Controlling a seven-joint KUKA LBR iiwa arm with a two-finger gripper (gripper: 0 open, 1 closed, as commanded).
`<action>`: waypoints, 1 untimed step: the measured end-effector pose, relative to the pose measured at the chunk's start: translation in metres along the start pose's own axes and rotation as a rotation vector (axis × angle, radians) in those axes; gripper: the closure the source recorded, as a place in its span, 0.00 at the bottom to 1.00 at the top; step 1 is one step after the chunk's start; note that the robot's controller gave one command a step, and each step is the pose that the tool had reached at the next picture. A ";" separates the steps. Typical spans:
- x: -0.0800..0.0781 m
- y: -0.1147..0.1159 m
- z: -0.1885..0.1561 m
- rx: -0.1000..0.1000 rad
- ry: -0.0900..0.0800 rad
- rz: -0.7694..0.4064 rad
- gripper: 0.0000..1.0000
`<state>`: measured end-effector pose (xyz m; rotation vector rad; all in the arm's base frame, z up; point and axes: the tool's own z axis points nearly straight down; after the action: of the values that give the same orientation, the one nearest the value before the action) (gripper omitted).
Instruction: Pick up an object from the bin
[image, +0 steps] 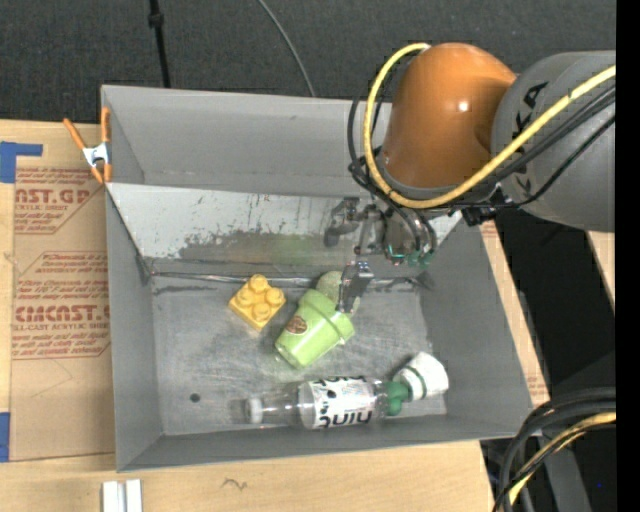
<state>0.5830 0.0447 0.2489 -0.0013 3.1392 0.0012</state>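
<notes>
Green cup (310, 337) is lying on its side near the middle of the bin (130, 330), tipped on a slant so that one end is pointing up and to the right. The claw (352, 285) is hanging just over that upper right end, reaching down from under the arm's orange cover (445, 110). Whether the claw is touching the cup cannot be told, and neither can whether it is open or closed. Nothing is showing as gripped.

A yellow toy block (257, 300) is sitting just beside the cup on its upper left, with a narrow strip of floor between the two. A clear bottle (330, 402) with a white label and a white cap is lying flat along the front of the floor, just below the cup, its cap end pointing left.

The claw is working close to the foot of the sloping back wall, which is rising right behind it. Bare floor is lying open to the left of the cup and below the block, running out to the left wall. A smaller bare patch is lying to the right of the cup, between it and the right wall, above the bottle's right end.
</notes>
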 end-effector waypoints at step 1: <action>0.004 -0.009 0.043 0.000 -0.006 -0.066 0.00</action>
<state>0.5791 0.0359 0.2059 -0.1048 3.1318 0.0005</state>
